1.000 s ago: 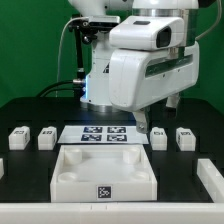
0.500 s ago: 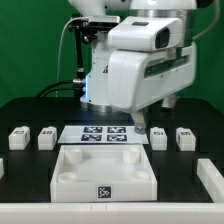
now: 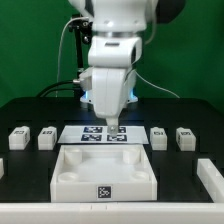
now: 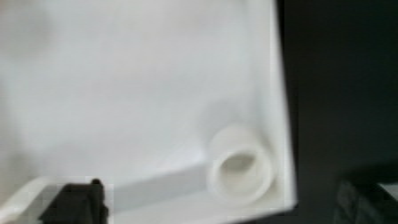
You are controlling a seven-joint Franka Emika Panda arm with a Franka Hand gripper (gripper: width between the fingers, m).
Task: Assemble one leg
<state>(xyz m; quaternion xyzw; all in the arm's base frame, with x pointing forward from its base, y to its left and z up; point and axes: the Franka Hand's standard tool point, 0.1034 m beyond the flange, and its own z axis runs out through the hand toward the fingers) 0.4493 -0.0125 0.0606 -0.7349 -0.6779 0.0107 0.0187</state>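
Observation:
Several legs, small white blocks with tags, lie in a row on the black table: two at the exterior view's left (image 3: 17,137) (image 3: 46,137) and two at the right (image 3: 158,135) (image 3: 185,135). My gripper (image 3: 112,127) points down over the marker board (image 3: 92,133), near the back edge of the large white square panel (image 3: 105,168), away from every leg. In the wrist view the gripper (image 4: 222,205) is open and empty. Its dark fingertips (image 4: 75,200) stand wide apart above the panel's corner socket (image 4: 240,170). No leg shows in the wrist view.
Another white part (image 3: 211,176) lies at the front of the exterior view's right, and one is cut off at the left edge (image 3: 2,166). Cables and the arm's base stand behind the marker board.
The arm has swung from the exterior view's right, near the right legs, to the centre. The gripper now hangs over the marker board and panel corner. No part has moved.

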